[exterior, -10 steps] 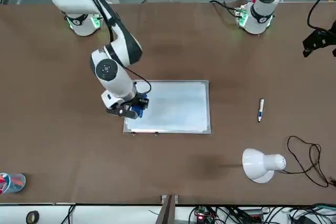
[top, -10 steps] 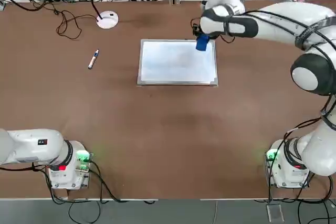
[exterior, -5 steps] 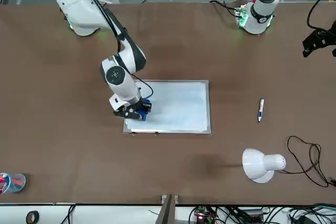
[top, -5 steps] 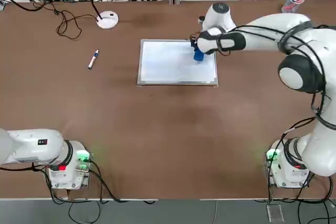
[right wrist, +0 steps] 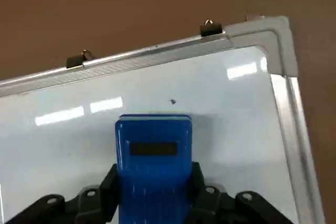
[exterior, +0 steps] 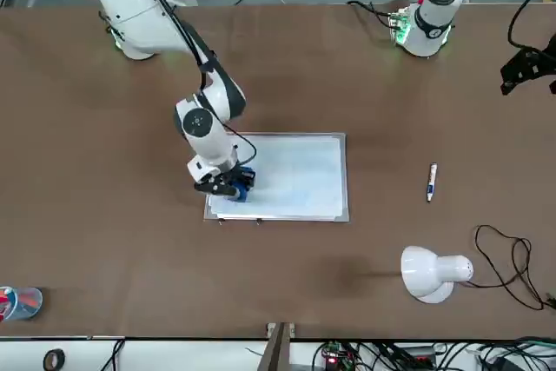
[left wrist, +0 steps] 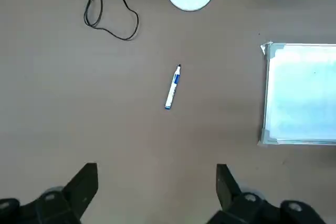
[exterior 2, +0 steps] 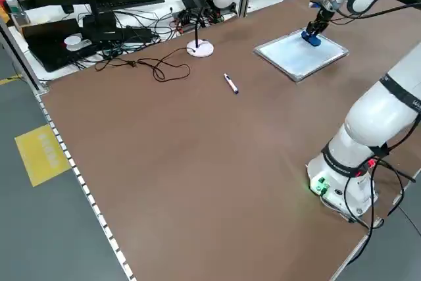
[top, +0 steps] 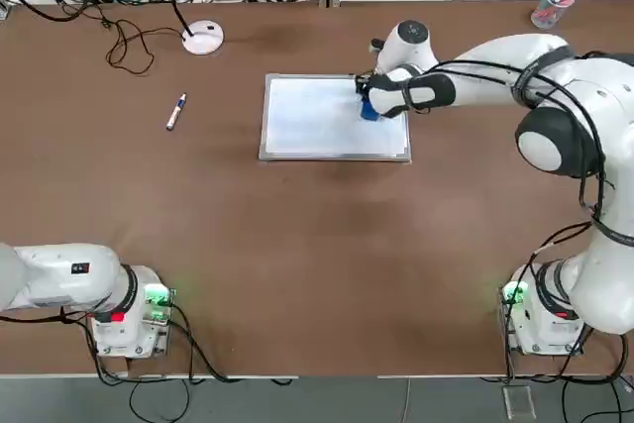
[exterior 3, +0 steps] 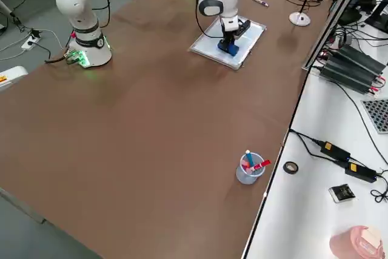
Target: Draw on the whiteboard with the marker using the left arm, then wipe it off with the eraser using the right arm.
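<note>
The whiteboard (top: 317, 126) (exterior: 295, 180) lies flat at the table's far middle. My right gripper (top: 369, 104) (right wrist: 153, 179) is shut on the blue eraser (top: 369, 110) (exterior: 242, 185) (right wrist: 153, 156), which rests on the board near its far right corner. The board's surface looks blank apart from a small dark speck (right wrist: 172, 102). Well to the left of the board, the marker (top: 175, 112) (exterior: 431, 182) (left wrist: 172, 87) lies alone on the table. My left gripper (left wrist: 156, 174) hangs open high above the table, with nothing between its fingers.
A white desk lamp (top: 203, 38) (exterior: 430, 274) and its black cable (top: 129, 47) sit beyond the marker. A clear cup of pens (exterior: 19, 301) (exterior 3: 248, 168) stands at the far right corner. Bare brown table lies between the board and both arm bases.
The right gripper has come down with the eraser from above the board's far right corner onto the board, a little toward the robot. The left arm and the marker have not moved.
</note>
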